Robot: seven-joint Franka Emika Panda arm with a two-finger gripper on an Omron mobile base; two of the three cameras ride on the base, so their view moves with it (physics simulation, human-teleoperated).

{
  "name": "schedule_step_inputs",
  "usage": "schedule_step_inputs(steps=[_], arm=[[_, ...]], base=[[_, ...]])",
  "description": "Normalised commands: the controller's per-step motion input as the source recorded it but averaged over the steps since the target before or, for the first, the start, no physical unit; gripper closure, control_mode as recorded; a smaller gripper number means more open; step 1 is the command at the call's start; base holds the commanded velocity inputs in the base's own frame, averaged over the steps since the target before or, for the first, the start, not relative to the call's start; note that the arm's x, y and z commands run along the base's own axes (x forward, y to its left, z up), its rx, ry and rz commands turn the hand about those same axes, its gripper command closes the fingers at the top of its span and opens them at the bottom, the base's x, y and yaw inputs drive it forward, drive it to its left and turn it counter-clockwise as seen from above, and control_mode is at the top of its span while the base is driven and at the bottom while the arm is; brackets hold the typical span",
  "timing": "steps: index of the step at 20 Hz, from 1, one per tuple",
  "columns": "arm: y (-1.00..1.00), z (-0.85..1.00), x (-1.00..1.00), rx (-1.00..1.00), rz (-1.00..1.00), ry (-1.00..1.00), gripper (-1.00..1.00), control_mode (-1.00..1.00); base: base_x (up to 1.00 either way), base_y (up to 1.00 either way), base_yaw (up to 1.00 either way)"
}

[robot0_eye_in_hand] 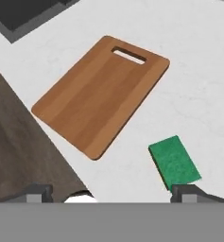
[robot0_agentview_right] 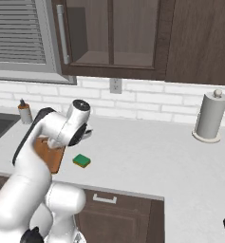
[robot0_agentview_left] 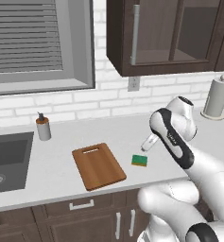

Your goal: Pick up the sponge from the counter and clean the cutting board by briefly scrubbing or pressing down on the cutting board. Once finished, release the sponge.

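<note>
Gripper (robot0_eye_in_hand: 113, 191) hangs above counter (robot0_agentview_left: 132, 132), fingers spread wide, holding nothing; sponge (robot0_eye_in_hand: 174, 161) lies on counter just beside cutting board (robot0_eye_in_hand: 101, 94); both base views show paper towel roll (robot0_agentview_right: 210, 115).

White brick wall (robot0_agentview_left: 113, 97) with outlet (robot0_agentview_left: 133, 83). Window with grey blinds (robot0_agentview_left: 26, 38) at left, dark glass-door wall cabinet (robot0_agentview_left: 170, 33) at right. Dark sink (robot0_agentview_left: 7, 160) far left, soap dispenser (robot0_agentview_left: 43, 126) beside it. Paper towel roll (robot0_agentview_left: 217, 98) far right. Brown drawers (robot0_agentview_left: 82, 205) below.
</note>
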Motion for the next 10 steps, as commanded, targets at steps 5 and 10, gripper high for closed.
schedule_step_inputs(steps=[5,10], arm=[[0.00,0.68,-0.80,-0.01,-0.24,-0.01,-1.00,-1.00],[0.00,0.47,-1.00,-0.01,-0.22,-0.05,-1.00,-1.00]], base=[[0.00,0.00,0.00],[0.00,0.00,0.00]])
